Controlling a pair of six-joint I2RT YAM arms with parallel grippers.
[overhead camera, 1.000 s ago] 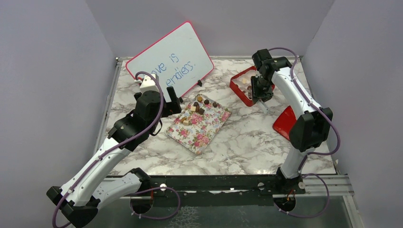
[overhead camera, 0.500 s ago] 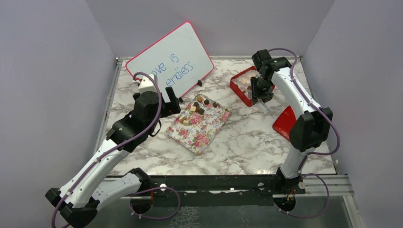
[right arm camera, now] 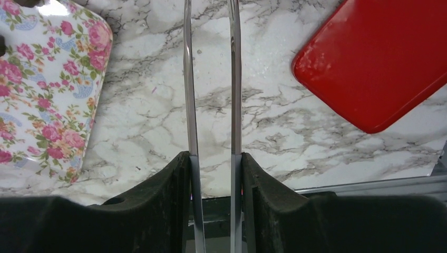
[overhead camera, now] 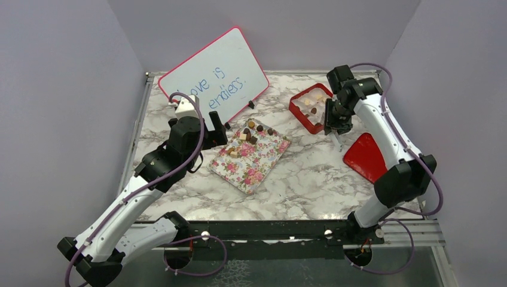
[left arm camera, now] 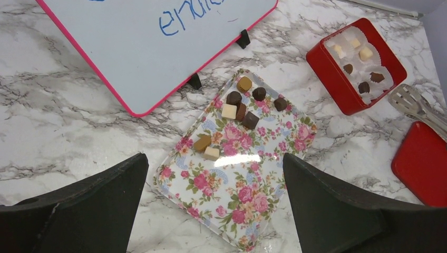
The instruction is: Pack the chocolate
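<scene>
Several pieces of the chocolate (left arm camera: 251, 120) are clustered at the far end of the floral tray (left arm camera: 248, 211), and a few more are seated in the red box (left arm camera: 329, 74). Metal tongs (right arm camera: 234, 79) are clamped in the right gripper (right arm camera: 213, 158), blades apart and empty, over bare marble between tray and red lid (right arm camera: 379, 58). The tongs should be carried to the tray, lowered astride one outlying piece and squeezed gently. The left gripper (left arm camera: 214, 158) is held wide open above the tray, so a clash should be guarded against. The whiteboard (left arm camera: 132, 47) stands just behind.
</scene>
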